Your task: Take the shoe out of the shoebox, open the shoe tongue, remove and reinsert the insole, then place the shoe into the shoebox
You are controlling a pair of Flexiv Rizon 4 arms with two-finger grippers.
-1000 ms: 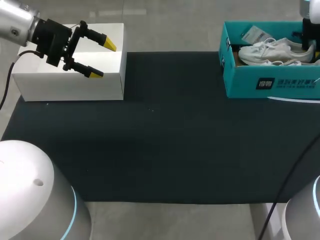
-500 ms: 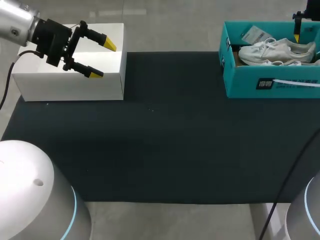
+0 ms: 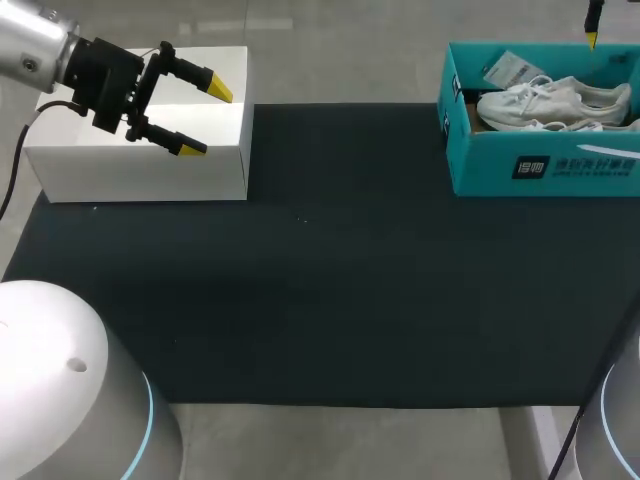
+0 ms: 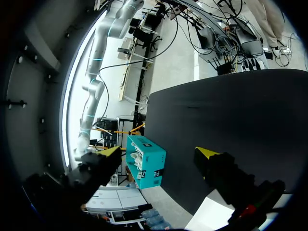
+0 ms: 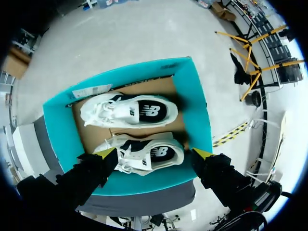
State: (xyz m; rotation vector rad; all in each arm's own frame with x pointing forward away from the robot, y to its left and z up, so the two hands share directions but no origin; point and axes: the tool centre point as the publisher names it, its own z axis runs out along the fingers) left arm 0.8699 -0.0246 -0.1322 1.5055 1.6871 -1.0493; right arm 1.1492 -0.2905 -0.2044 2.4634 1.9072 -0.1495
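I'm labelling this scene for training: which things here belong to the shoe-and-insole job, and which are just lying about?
Part of the job:
teal shoebox
white sneakers inside it
right pincer, open above the shoebox
left pincer, open

Just lying about:
white box
paper tag in the shoebox
black mat

Silver arm (image 3: 25, 45) — black, yellow-tipped gripper (image 3: 207, 119)

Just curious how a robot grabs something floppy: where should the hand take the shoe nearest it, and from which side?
Probably straight from above, since the box walls block its sides. The shoe sits upright with its opening up, so the open right hand could pinch the side of the collar, one finger inside.
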